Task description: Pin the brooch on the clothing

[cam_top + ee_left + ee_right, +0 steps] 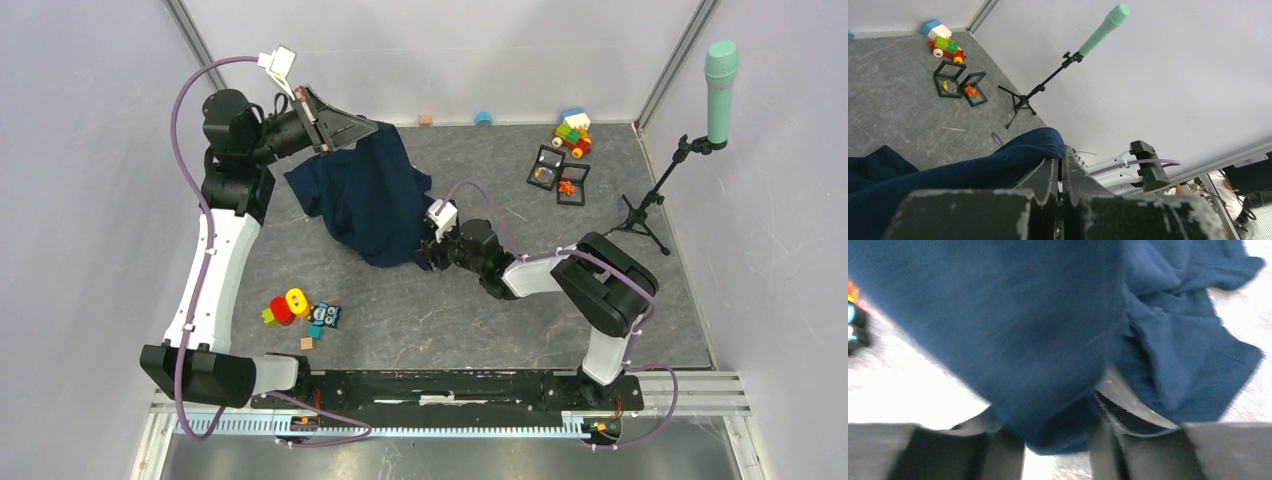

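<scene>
The clothing [370, 195] is a dark navy shirt, partly lifted off the grey floor. My left gripper [372, 128] is shut on its upper edge and holds it up at the back; in the left wrist view the fabric [948, 175] drapes over the closed fingertips [1062, 152]. My right gripper [428, 250] is at the shirt's lower right edge. In the right wrist view its jaws stand apart with a hanging fold of the shirt [1023, 315] between them [1048, 410]. Two black frame cases [546, 170] [572, 185] hold small yellow and orange pieces, likely brooches.
A toy block truck [572, 132] stands at the back right. A microphone stand [655, 190] with a teal microphone [720, 90] is at the right wall. Coloured toys [300, 312] lie front left. Small blocks [483, 118] sit by the back wall.
</scene>
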`<state>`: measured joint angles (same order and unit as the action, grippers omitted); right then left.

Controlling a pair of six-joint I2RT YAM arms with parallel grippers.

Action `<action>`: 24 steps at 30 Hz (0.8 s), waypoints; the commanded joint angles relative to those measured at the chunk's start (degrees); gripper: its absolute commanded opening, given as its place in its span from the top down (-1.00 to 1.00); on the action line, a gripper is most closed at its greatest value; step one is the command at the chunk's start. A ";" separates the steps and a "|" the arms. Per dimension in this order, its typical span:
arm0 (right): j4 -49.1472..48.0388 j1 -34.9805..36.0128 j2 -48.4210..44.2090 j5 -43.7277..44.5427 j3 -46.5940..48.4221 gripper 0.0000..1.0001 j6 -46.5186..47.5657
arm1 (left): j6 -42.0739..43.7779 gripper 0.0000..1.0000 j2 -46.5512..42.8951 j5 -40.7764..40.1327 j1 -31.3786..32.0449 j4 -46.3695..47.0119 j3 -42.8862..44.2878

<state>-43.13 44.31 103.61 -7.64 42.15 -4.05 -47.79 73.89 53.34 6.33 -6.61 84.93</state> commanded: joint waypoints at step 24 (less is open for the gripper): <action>61.23 -2.48 -48.28 31.93 49.67 1.00 23.54 | 26.72 0.96 -3.39 -41.07 -5.40 -25.49 37.14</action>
<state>10.44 42.06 56.12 17.10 82.04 14.81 -27.79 70.81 21.15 1.72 -31.27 113.56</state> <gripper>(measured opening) 0.023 0.044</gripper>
